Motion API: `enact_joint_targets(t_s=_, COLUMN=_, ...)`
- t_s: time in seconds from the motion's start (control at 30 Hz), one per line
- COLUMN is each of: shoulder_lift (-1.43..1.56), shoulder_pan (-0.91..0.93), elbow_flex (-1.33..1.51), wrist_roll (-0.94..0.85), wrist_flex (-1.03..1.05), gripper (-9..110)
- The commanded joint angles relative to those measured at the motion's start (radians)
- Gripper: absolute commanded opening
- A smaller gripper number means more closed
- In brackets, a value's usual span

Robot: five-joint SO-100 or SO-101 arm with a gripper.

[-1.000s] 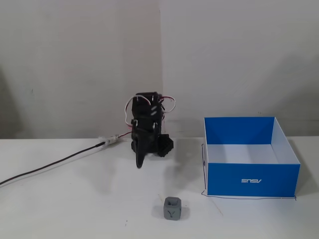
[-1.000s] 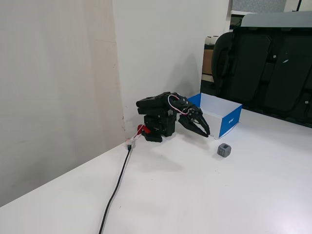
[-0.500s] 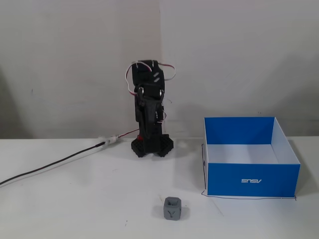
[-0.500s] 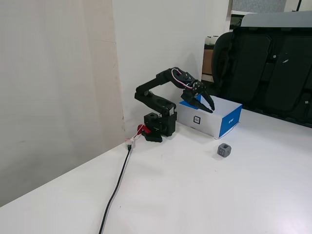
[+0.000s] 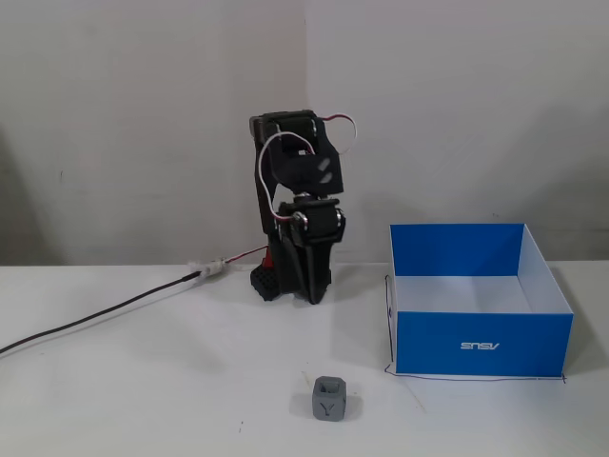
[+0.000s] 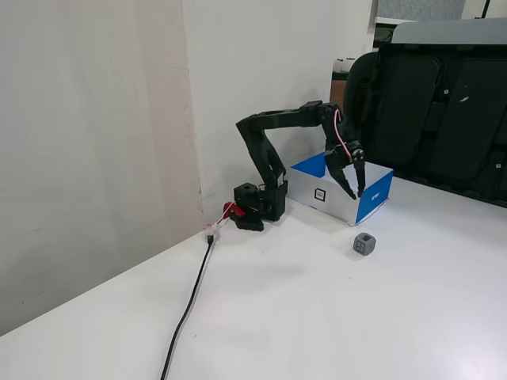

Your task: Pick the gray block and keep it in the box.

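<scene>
The gray block (image 5: 329,399) sits on the white table near the front edge, Y mark facing the camera; it also shows in the other fixed view (image 6: 364,244). The box (image 5: 485,343), blue outside and white inside, stands open-topped to the block's right and further back; it also shows in the other fixed view (image 6: 377,196). My black gripper (image 6: 356,195) hangs pointing down, open and empty, above the table between the box and the block. In the front fixed view the gripper (image 5: 310,295) is well behind the block, touching nothing.
A black cable (image 5: 95,319) runs from the arm's base (image 6: 260,212) across the table to the left. A wall stands close behind the arm. Black chairs (image 6: 444,103) stand beyond the table's far side.
</scene>
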Motion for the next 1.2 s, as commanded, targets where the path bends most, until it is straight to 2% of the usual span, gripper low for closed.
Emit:
enact_joint_targets(t_s=0.0, shoulder_lift=-0.031, shoulder_pan=-0.054, elbow_flex=-0.075, wrist_roll=0.009, wrist_flex=0.0, gripper=0)
enact_joint_targets(t_s=0.23, shoulder_lift=-0.144, shoulder_pan=-0.046, elbow_flex=-0.061, wrist_roll=0.017, wrist_flex=-0.04, gripper=4)
enact_joint_targets(t_s=0.57, shoulder_lift=-0.232, shoulder_pan=0.025, elbow_flex=-0.035, wrist_roll=0.015, wrist_flex=-0.095, gripper=27)
enact_joint_targets(t_s=1.17, shoulder_lift=-0.48, shoulder_pan=0.051, elbow_flex=-0.012, wrist_roll=0.017, wrist_flex=-0.169, gripper=29)
